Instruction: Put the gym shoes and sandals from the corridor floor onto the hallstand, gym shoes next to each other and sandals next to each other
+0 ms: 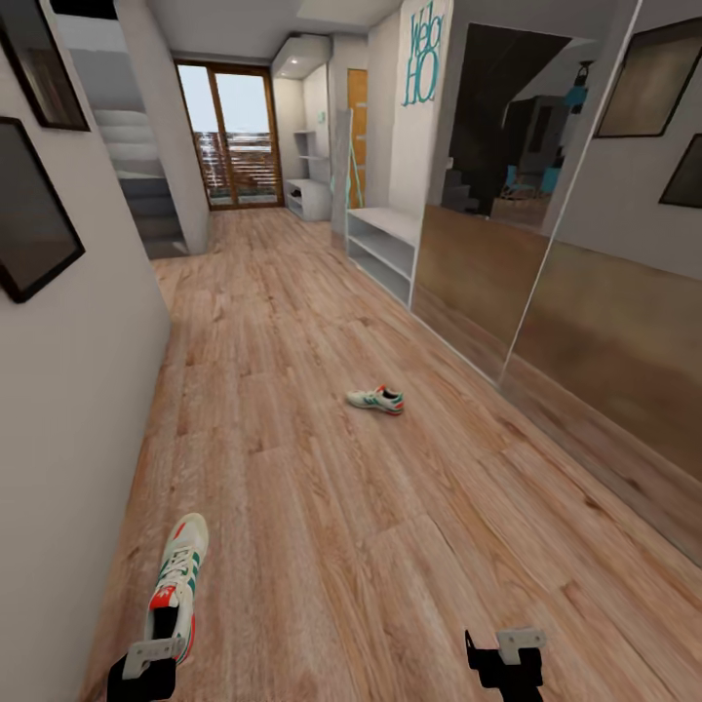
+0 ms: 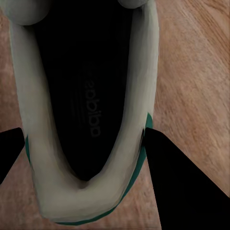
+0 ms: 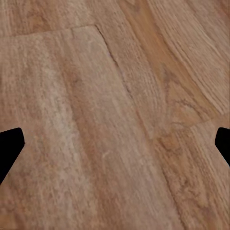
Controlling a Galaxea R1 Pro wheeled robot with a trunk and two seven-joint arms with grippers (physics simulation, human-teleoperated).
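Held gym shoe (image 2: 86, 120) insole: "adidas" (mirrored); wall lettering (image 1: 425, 54) teal.

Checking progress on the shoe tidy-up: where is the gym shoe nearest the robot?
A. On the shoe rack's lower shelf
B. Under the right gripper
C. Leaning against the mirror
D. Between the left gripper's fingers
D: the left gripper closes on the heel of the near gym shoe, above the floor.
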